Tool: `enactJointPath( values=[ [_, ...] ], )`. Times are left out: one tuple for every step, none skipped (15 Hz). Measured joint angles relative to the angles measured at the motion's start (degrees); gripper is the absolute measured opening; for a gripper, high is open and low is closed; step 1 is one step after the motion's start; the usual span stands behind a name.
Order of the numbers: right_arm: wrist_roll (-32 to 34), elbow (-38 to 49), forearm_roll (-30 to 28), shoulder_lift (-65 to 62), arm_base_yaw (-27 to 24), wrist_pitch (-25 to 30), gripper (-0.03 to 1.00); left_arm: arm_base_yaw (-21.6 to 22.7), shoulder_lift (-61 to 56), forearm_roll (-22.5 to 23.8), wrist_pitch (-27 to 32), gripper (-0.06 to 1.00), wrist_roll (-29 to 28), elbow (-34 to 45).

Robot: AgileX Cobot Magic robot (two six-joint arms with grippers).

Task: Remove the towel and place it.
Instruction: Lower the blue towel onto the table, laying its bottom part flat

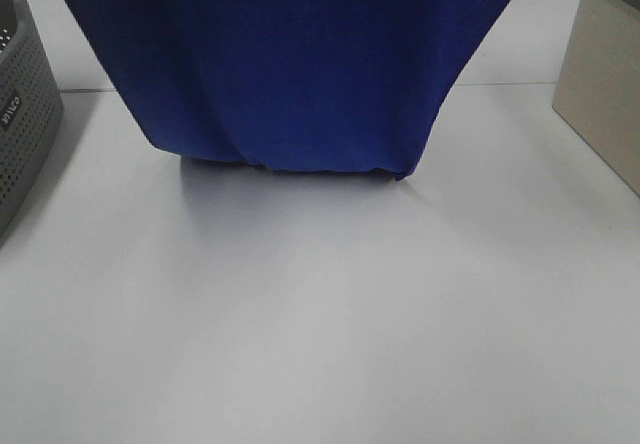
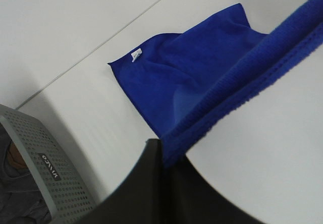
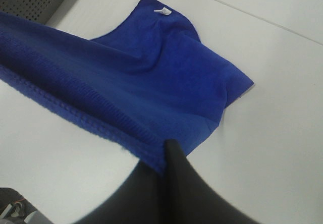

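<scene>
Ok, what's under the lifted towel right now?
Wrist views show white table under the raised towel; whatever its trailing end covers is hidden.

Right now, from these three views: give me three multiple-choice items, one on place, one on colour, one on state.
1. In the high view, the grey perforated basket sits:
A) at the right edge
B) at the left edge
C) dead centre

2. The tag at the corner of the towel is:
A) red
B) black
C) white

3. The towel is:
A) pinched by the left tool and right tool, lower end on the table
B) folded inside the basket
C) lying flat, untouched

Answers:
1 B: the basket fills that view's left border.
2 C: both wrist views show a white tag.
3 A: each wrist view shows the hem clamped in its tool and the far end resting on the table.
</scene>
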Motion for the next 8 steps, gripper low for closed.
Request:
enactJointPath(
  values=[
    [-0.06, 2.64, 0.06, -1.72, 0.29, -0.06, 0.02, -0.06, -2.92, -0.74, -0.52, 0.0, 0.23, 2.92],
    [-0.23, 6.88, 1.09, -4.41, 0.34, -0.11, 0.02, -0.06, -5.67, -2.23, -0.69, 0.0, 0.23, 6.53],
    [-0.4, 8.14, 1.15, -5.1, 0.34, -0.17, 0.02, -0.06, -7.96, -3.84, -0.74, 0.0, 0.34, 10.2],
    [-0.46, 11.29, 1.32, -6.65, 0.34, -0.17, 0.02, -0.06, -10.03, -5.96, -0.86, 0.0, 0.4, 13.92],
    [-0.46, 14.9, 1.66, -8.19, 0.34, -0.17, 0.02, -0.06, -11.69, -7.85, -0.97, 0.0, 0.86, 17.88],
    [-0.46, 18.45, 2.41, -9.68, 0.34, -0.17, 0.02, -0.06, -13.06, -9.28, -1.03, 0.0, 1.09, 21.08],
    [-0.46, 21.37, 3.55, -11.4, 0.34, -0.17, 0.02, -0.06, -14.27, -10.2, -1.03, 0.0, 1.2, 22.86],
    [-0.46, 23.78, 4.41, -13.12, 0.34, -0.17, 0.02, -0.06, -15.53, -10.89, -0.97, 0.0, 1.2, 23.72]
  ],
)
